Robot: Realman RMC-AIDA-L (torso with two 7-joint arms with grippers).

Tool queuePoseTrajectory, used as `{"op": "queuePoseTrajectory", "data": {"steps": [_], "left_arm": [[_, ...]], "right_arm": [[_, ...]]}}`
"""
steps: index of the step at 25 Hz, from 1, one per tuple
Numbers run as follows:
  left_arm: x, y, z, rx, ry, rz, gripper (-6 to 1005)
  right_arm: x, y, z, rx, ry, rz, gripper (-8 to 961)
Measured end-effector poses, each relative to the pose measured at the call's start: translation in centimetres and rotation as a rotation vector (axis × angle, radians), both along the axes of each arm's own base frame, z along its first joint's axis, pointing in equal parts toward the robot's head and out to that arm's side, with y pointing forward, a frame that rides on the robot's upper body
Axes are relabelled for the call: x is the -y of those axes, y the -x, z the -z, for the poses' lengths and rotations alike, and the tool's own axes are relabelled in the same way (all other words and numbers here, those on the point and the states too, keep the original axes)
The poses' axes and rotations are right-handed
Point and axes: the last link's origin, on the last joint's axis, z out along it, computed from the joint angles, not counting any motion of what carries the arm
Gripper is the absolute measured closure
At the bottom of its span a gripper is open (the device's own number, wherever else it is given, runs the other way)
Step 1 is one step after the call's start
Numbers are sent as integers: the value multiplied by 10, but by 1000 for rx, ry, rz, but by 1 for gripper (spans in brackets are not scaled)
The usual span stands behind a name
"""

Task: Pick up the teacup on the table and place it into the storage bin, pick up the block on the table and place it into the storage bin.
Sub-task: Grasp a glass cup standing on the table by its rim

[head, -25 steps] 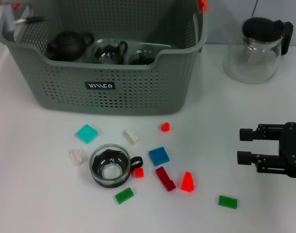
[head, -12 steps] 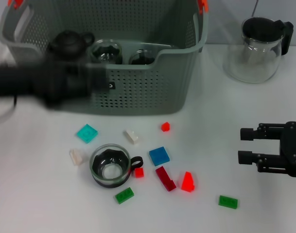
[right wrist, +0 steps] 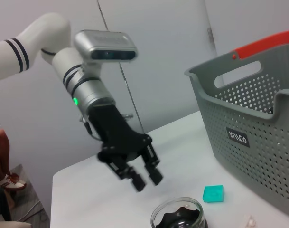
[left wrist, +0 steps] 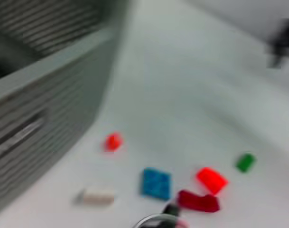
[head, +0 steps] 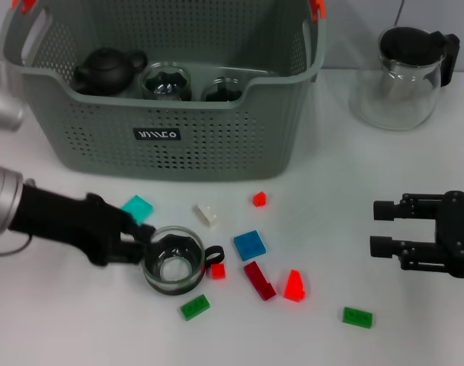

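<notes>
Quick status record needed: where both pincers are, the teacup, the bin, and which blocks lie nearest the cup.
left pincer: open, at the teacup's rim, on its left side
right pincer: open, parked over the table at right
teacup: upright on the table, not lifted
storage bin: behind the cup, holds a black teapot
nearest blocks: small red block, green block

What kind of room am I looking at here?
Probably a robot test lab: a plain white table with a grey storage bin, scattered toy blocks, and bare walls behind a robot arm.
</notes>
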Motion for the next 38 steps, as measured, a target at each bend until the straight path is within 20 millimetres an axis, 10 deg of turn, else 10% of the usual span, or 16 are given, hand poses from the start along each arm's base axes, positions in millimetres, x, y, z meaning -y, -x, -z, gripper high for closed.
{"op": "queuePoseTrajectory", "data": {"steps": [9, 38], "left_arm": [[-20, -29, -1, -176, -6, -362, 660], [-43, -21, 43, -455, -13, -422, 662]], "right_arm": [[-1, -1, 0, 3, 2, 12, 297], [-4, 3, 1, 1, 0, 3, 298]]}}
